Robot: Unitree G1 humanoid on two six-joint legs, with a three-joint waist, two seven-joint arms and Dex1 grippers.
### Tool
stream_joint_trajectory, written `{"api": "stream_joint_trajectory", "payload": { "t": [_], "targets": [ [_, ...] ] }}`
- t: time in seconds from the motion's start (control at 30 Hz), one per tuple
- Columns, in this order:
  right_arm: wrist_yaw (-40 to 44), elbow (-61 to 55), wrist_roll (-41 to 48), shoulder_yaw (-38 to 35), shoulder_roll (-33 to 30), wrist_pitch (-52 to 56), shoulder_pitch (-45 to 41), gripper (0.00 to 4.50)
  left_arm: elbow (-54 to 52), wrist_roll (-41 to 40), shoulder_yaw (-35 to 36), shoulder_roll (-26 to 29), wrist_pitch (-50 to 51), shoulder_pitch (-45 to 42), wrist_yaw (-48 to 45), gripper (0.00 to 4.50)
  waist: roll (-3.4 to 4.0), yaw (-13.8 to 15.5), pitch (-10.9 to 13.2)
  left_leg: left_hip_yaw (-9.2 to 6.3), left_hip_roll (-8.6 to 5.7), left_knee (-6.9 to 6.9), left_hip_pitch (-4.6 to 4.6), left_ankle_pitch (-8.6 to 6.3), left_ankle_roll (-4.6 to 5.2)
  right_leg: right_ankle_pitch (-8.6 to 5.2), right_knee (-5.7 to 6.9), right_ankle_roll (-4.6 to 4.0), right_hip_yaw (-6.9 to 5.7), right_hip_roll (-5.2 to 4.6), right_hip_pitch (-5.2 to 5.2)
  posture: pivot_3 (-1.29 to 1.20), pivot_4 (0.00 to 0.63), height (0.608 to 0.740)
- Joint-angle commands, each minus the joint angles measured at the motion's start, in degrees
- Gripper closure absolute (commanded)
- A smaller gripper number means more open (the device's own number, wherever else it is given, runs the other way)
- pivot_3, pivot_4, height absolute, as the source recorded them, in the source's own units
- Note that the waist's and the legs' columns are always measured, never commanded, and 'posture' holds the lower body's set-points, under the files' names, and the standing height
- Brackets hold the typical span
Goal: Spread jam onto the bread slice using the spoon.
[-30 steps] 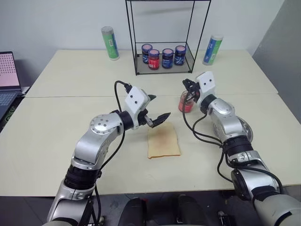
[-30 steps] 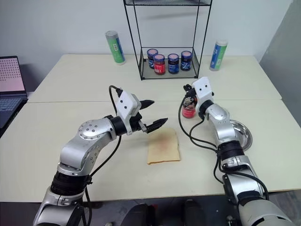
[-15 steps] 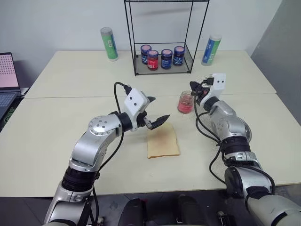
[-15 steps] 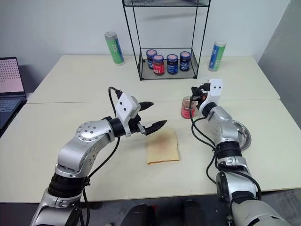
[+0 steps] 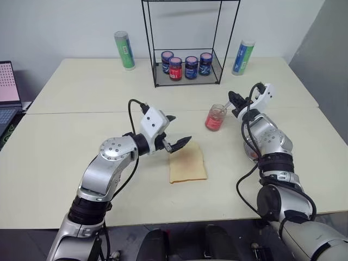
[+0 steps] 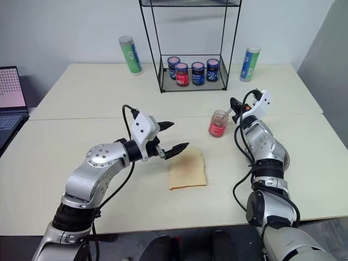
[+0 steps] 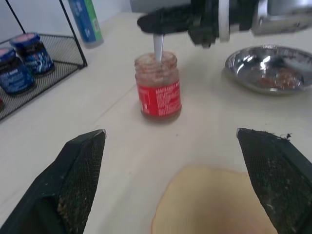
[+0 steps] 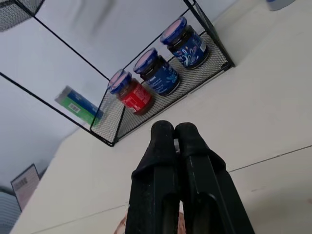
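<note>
Landmark = the bread slice (image 5: 187,163), lying flat on the cream table (image 5: 65,147), near the front-centre of it.

L gripper (image 5: 175,133) hangs well above the slice's far-left corner, not touching; fingers spread wide, nothing between them. In the L wrist view its two mesh-faced pads (image 7: 78,180) stand far apart, with the rounded edge of the slice low between them.

Jam (image 7: 158,92) sits in a small clear glass jar w/ a red label, lid off, beyond the slice and to its right, well apart from it. Slice centre looks browner/reddish (a thin smear, can't tell more).

R gripper (image 5: 235,99) is beyond the slice and farther right, right at the jar's rim. Its fingers are pressed tight together (R wrist view shows the two black fingers (image 8: 161,161) side by side, no gap). The spoon (image 7: 158,46) stands upright in the jar mouth, thin handle running up into the R gripper's tip, so it is pinched there.

Round steel dish (image 7: 265,68) lies right of the slice, past the jar, w/ red smears inside.

Wire rack (image 5: 187,76) stands far behind the slice, four dark-lidded jars (image 5: 185,65) in a row on its bottom shelf. Two tall green/blue tubes (image 5: 125,50) flank the rack. Laptop (image 5: 8,92) at the table's left edge, far left of the slice.
</note>
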Motion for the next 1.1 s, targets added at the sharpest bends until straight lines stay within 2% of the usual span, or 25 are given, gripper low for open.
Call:
{"api": "stream_joint_trajectory", "payload": {
  "t": [0.03, 0.3, 0.73, 0.93, 1.1],
  "targets": [
    [-2.29, -7.12, 4.79, -1.77, 0.74, 3.22, -1.36, 4.49, -0.55, -0.49, 0.66, 0.52, -1.55, -1.73, -1.36, 0.0, 0.0, 0.06, 0.0, 0.0, -0.01, 0.01, 0.0, 0.0, 0.0, 0.0, -0.01, 0.0, 0.0, 0.0, 0.01, 0.0, 0.15, 0.74],
    [-8.05, -10.15, 9.3, -5.67, 1.31, 5.36, -0.25, 4.49, 3.68, 0.32, 0.18, 0.0, -3.86, -4.92, -3.02, 0.0, 0.0, 0.05, 0.0, 0.01, -0.03, 0.01, -0.02, 0.0, 0.0, 0.0, -0.02, 0.0, 0.0, -0.01, 0.01, 0.0, 0.15, 0.74],
    [-12.17, -12.42, 14.04, -9.75, 1.4, 4.83, 1.19, 4.49, 6.62, -1.02, 0.39, -0.95, -6.52, -8.56, -6.97, 0.0, 0.0, 0.03, 0.0, 0.01, -0.03, 0.0, -0.03, 0.0, 0.01, 0.0, -0.04, 0.01, 0.01, 0.0, 0.01, 0.0, 0.15, 0.74],
    [-13.88, -13.69, 17.24, -10.14, 3.08, 5.25, 0.58, 4.49, 4.06, -5.04, 2.3, -0.61, -4.89, -9.34, -9.28, 0.0, 0.0, -0.02, 0.0, 0.02, -0.02, 0.0, -0.03, 0.0, 0.01, 0.0, -0.03, 0.01, 0.01, 0.0, 0.0, 0.0, 0.15, 0.74],
    [-17.53, -16.76, 23.34, -11.4, 4.76, 7.18, -0.37, 4.49, -0.31, -9.95, 6.21, 1.25, -1.52, -7.85, -9.61, 0.0, 0.0, 0.01, 0.0, 0.0, -0.01, 0.0, -0.05, 0.0, 0.01, 0.0, -0.04, 0.01, 0.0, 0.0, -0.01, 0.0, 0.15, 0.74]
  ]
}}
